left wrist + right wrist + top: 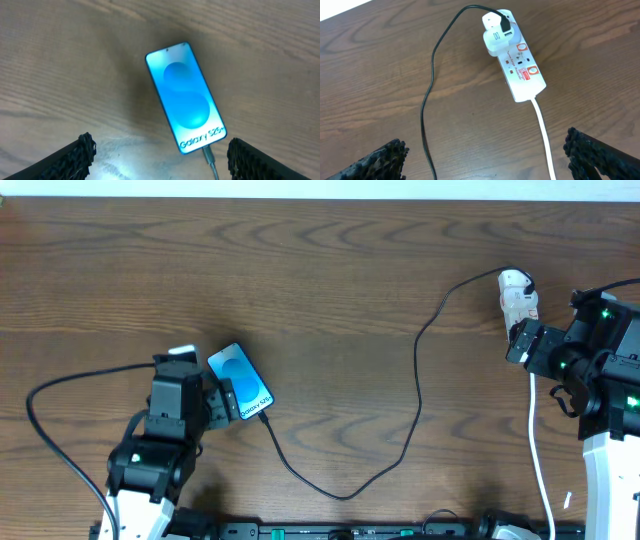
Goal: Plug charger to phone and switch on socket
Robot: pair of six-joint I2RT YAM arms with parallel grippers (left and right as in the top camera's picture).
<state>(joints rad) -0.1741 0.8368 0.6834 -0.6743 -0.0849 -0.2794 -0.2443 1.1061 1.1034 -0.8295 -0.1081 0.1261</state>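
Dark wood-grain tabletop (330, 270) under everything. Left gripper (160, 160) open, hovering over the lower end of the small black-edged phone (186, 97) with bright blue screen, which lies flat and askew. Thin black charger cable (418, 380) looks already seated in the phone's bottom port. It loops right to a white adapter (496, 35) plugged into the narrow white power-strip socket (522, 67). Right gripper (485, 160) open, hanging high above the table, holding still.
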